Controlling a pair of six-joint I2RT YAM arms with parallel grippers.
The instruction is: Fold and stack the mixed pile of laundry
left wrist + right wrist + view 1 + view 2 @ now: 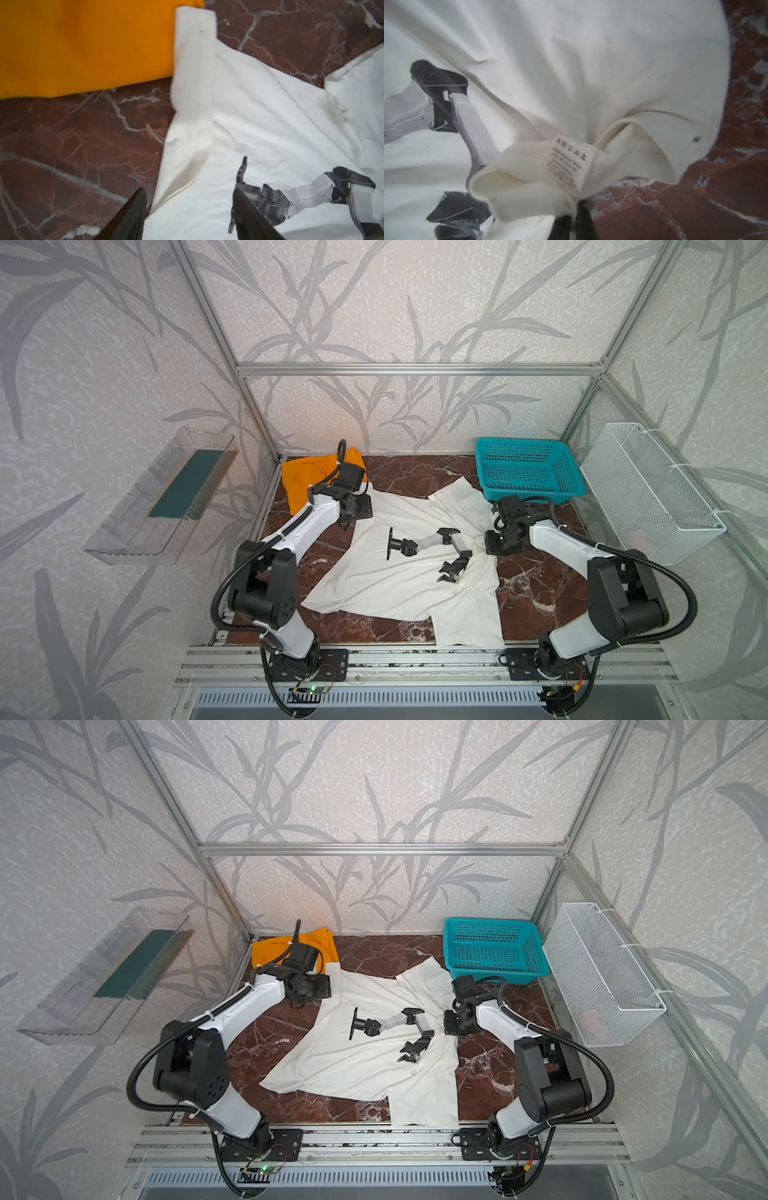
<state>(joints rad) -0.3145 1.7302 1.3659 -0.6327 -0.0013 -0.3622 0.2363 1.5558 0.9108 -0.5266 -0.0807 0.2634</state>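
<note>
here, my right gripper (574, 224) clamps the bunched white shirt (395, 593), left gripper (189, 191) spread wide; a lone pull could drag it askew.

The left arm (307, 522) hides part of the orange trousers (297, 481); the care label (568, 162) is blurred.

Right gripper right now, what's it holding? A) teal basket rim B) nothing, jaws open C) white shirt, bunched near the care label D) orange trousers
C: in the right wrist view the right gripper is shut on a bunched fold of the white shirt, right next to its care label.
</note>
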